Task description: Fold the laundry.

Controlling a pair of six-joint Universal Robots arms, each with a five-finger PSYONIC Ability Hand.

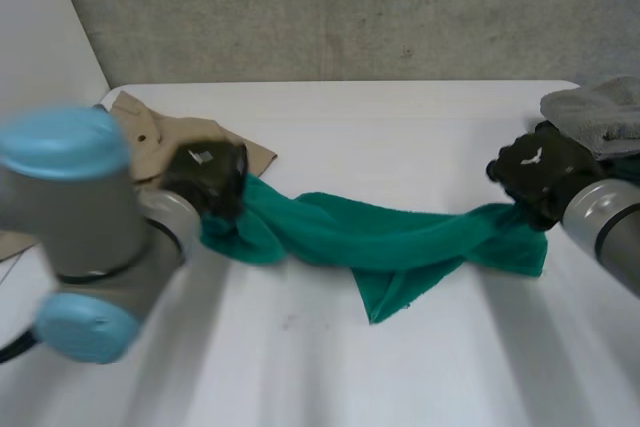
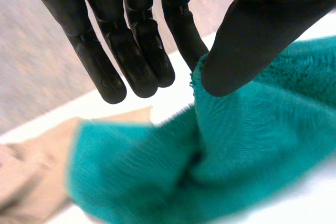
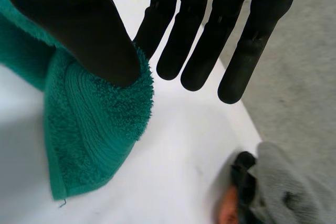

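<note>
A teal-green towel is held twisted and stretched above the white table between my two hands. My left hand holds its left end, near the beige garment. In the left wrist view the thumb pinches the towel's edge against a finger, while the other fingers stay straight. My right hand holds the right end. There the thumb presses a towel corner against the straight fingers, and the rest of that corner hangs free above the table.
A beige garment lies at the back left, just behind my left hand and under the towel's end. A grey cloth pile sits at the table's back right edge, with dark and orange items under it. A concrete wall runs behind.
</note>
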